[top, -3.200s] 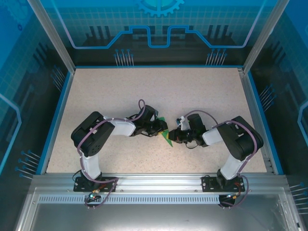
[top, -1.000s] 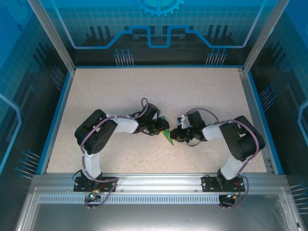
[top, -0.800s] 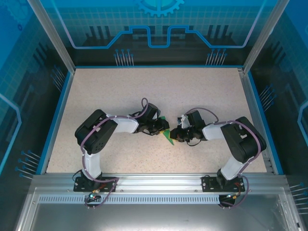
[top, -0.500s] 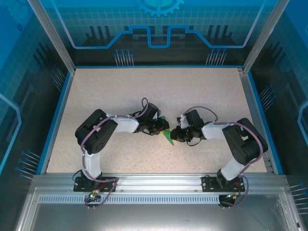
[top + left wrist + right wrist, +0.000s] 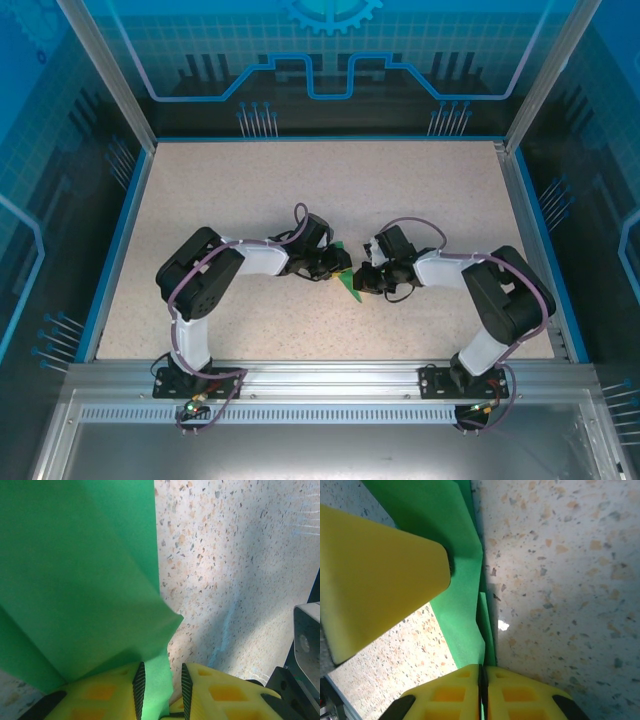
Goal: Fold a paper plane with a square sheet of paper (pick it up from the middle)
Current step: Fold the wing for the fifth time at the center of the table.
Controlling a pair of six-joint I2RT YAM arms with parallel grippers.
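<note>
Right arm's wrist has edged toward centre since the earlier frames; left arm is unchanged. Item: square sheet of paper, green, creased, lying mid-surface between both tools. Left tool: pads parted around one paper edge. Right tool: pads pressed together on the opposite folded edge, with the left tool's finger just beside it. Surface: speckled beige. Enclosure walls: blue-lit panels.
</note>
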